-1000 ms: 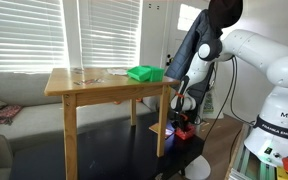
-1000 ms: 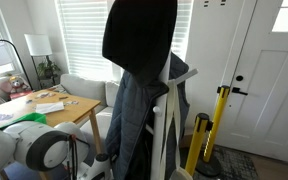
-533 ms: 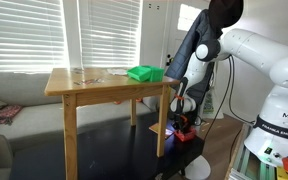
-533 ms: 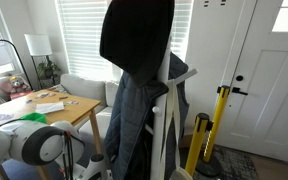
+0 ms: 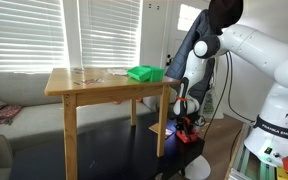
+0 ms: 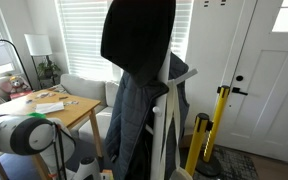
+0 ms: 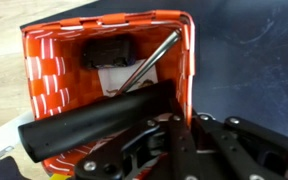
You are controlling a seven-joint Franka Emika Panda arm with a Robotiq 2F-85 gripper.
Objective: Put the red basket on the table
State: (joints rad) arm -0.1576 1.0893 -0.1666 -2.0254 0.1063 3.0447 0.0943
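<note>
1. Red woven basket [image 7: 46,75] filled the wrist view, holding a black block [image 7: 106,52] and a thin metal rod [image 7: 149,62].
2. It sat low at the black platform [image 5: 104,150], beside the wooden table [image 5: 84,88], not on it.
3. The gripper [image 5: 184,108] hung right over the basket; it was clenched nearly shut.
4. A green basket [image 5: 144,73] stood on the tabletop.

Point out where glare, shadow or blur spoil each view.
In an exterior view, bright blinds backlight the room, leaving the red basket dim, low beside the table; in an exterior view, a dark coat blocks the middle and the robot arm looks blurred; in the wrist view the basket is sharp.
</note>
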